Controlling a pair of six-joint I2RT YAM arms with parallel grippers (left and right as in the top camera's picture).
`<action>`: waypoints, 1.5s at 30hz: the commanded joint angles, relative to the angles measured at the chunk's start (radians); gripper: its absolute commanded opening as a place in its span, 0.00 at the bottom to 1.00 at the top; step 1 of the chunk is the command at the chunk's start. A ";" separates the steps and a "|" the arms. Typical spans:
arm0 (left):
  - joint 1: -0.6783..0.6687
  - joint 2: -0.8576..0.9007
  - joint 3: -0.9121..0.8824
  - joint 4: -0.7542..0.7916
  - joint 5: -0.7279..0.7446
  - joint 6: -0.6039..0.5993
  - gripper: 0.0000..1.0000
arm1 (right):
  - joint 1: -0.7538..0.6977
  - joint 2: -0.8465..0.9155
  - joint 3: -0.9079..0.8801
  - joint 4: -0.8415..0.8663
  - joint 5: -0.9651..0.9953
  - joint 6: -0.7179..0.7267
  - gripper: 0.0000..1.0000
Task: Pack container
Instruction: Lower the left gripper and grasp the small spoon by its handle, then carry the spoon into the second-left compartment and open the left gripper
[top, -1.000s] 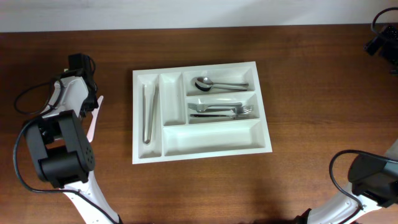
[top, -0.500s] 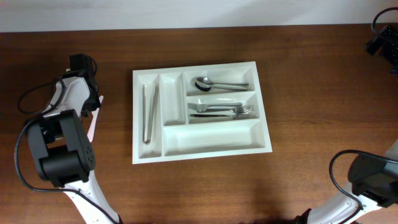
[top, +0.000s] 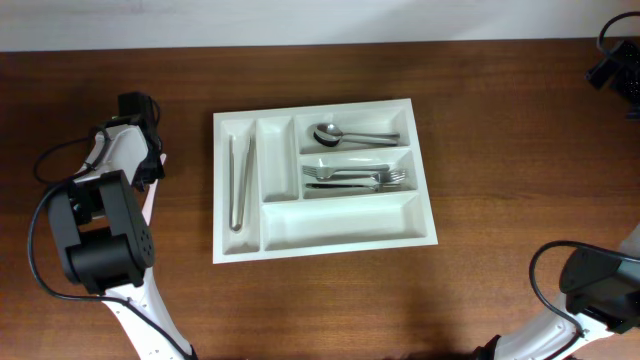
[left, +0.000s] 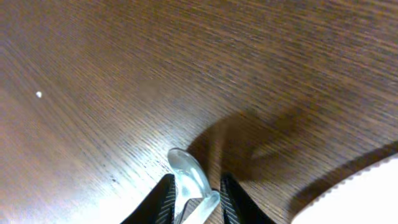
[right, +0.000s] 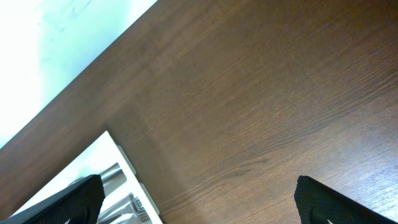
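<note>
Narrowing over the last second, the left gripper (left: 198, 200) now closes on a clear plastic utensil (left: 186, 174), apparently to carry it to the container (top: 217, 200) lying mid-table nearby.

Left wrist view: clear plastic utensil w/ rounded tip (left: 186, 171) runs off the bottom edge, handle unseen; exact type can't be told. Fingers of left pincer (left: 195, 200) flank it, contact unclear. Large white plastic cutlery tray (left: 370, 190): only a blurred corner. Overhead: left arm (top: 100, 230) hides that pincer & most of the utensil. Of right pincer (right: 202, 202), only fingertips show.
</note>
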 joint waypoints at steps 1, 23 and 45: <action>-0.001 0.021 -0.008 0.003 -0.060 0.002 0.25 | -0.001 -0.005 -0.004 0.000 -0.004 0.008 0.99; -0.001 0.021 -0.008 0.013 -0.069 0.002 0.11 | -0.001 -0.005 -0.004 0.000 -0.004 0.008 0.99; 0.000 0.114 -0.008 0.040 -0.153 0.005 0.27 | -0.001 -0.005 -0.004 0.000 -0.004 0.009 0.99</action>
